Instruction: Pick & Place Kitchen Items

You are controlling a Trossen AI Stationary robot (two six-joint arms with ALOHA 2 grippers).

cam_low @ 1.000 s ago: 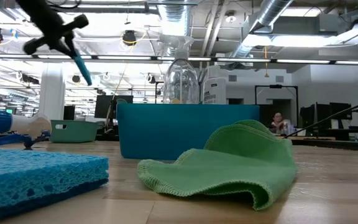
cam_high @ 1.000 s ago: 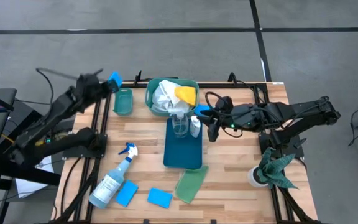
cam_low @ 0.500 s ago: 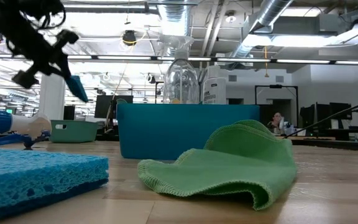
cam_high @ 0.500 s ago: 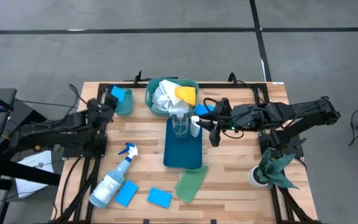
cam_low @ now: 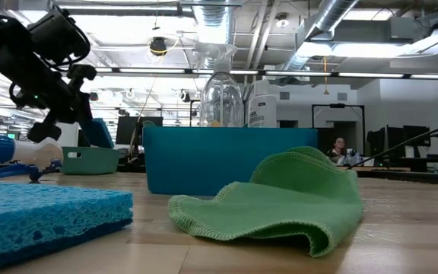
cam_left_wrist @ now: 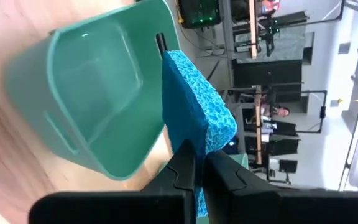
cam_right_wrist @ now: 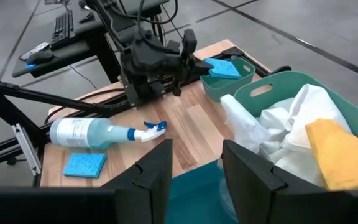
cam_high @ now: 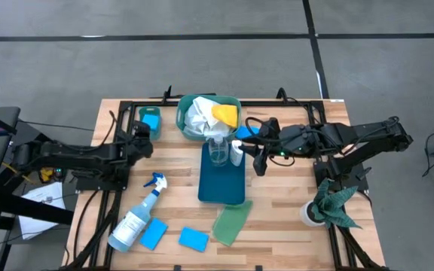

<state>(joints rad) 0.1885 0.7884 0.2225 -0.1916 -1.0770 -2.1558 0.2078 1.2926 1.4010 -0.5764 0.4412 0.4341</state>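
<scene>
My left gripper (cam_high: pixel 145 128) is shut on a blue sponge (cam_left_wrist: pixel 194 106) at the open top of a small green bin (cam_left_wrist: pixel 92 93) at the table's far left. The low view shows the sponge (cam_low: pixel 101 133) reaching down to the bin (cam_low: pixel 90 160). My right gripper (cam_high: pixel 258 158) hovers open, nothing between its fingers (cam_right_wrist: pixel 157 168), at the right edge of the blue tray (cam_high: pixel 222 184). Two small bottles (cam_high: pixel 218 150) stand on that tray. A spray bottle (cam_high: pixel 138 214), two blue sponges (cam_high: pixel 154 233) and a light-green cloth (cam_high: pixel 232 222) lie near the front edge. My left gripper pinches one end of the blue sponge (cam_left_wrist: pixel 188 146) between its two fingers. The fingers come from the table's left, slanting a little downward. The sponge stands on edge over the small bin's opening; whether it touches the bin I cannot tell.
A larger green bin (cam_high: pixel 183 113) with white and yellow cloths stands at the far middle. Another blue piece (cam_high: pixel 246 132) shows beside my right arm. A potted plant with dark green leaves stands at the right edge. Black rails frame the table.
My left gripper has come down from high above the far-left corner to the small green bin, carrying the sponge and rolling its wrist, so the sponge now stands on edge at the bin's opening. It has stayed shut.
</scene>
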